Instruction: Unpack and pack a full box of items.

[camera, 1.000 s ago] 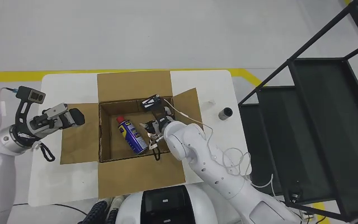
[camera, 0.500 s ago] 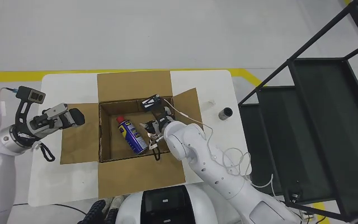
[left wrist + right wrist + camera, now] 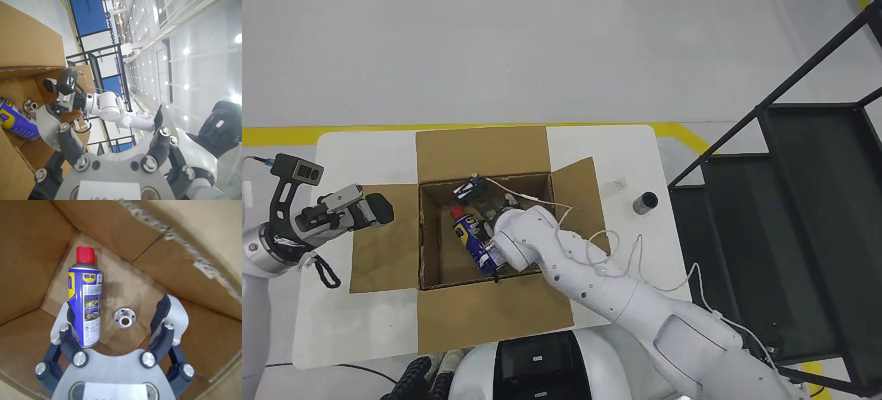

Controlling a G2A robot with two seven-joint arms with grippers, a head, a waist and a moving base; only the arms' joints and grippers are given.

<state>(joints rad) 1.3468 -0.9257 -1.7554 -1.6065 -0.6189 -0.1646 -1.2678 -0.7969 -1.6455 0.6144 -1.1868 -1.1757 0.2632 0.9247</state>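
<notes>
Since a second ago the right arm has swung across the inside of the box (image 3: 482, 155), from the side nearest the bare stretch of surface (image 3: 612, 150) toward the middle, and now hangs over what lies on the box floor. The left arm has not stirred.

Unpacking looks to be the step in hand. The right gripper (image 3: 116, 303) has its fingers spread wide and holds nothing. Two things lie on the cardboard floor under it: a blue spray can (image 3: 88, 298) with a red cap, on its side, and a small metal flange (image 3: 124, 320) just beside it. From the wrist camera the flange sits between the two fingers, but I would guess the can is the target. The next move calls for a shift sideways, on over the can, and a careful grip around it.

One finger lies right alongside the can, which could be nudged or rolled on the way; the box walls also leave little room.

The left gripper (image 3: 377, 209) hovers over the side flap, fingers open and empty. A small dark cylinder (image 3: 645, 203) stands out on the surface, well apart from the box.
</notes>
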